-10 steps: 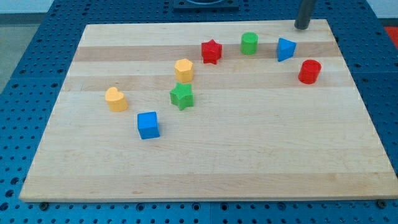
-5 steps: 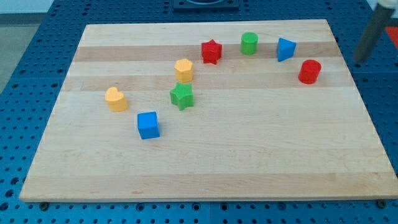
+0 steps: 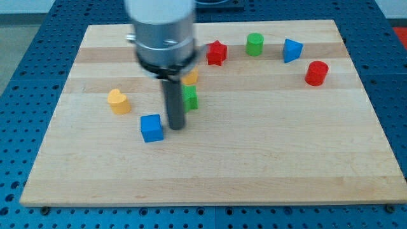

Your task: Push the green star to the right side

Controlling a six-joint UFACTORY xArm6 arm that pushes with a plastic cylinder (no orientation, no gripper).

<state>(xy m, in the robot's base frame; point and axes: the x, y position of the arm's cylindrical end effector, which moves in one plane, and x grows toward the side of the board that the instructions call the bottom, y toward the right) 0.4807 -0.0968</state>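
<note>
The green star (image 3: 190, 99) lies left of the board's middle, half hidden behind my rod. My tip (image 3: 176, 126) rests on the board just below and left of the star, close to the right side of the blue cube (image 3: 151, 128). The arm's grey body is blurred and covers the board above the star.
A yellow block (image 3: 190, 77) peeks out behind the arm above the star. A yellow heart (image 3: 118, 101) sits at the left. A red star (image 3: 217, 52), green cylinder (image 3: 255, 44), blue triangular block (image 3: 292, 49) and red cylinder (image 3: 316, 73) stand along the top right of the wooden board (image 3: 254, 159).
My rod has swung from off the board's right edge to the left of the middle, landing between the blue cube and the green star. No block has visibly moved.
</note>
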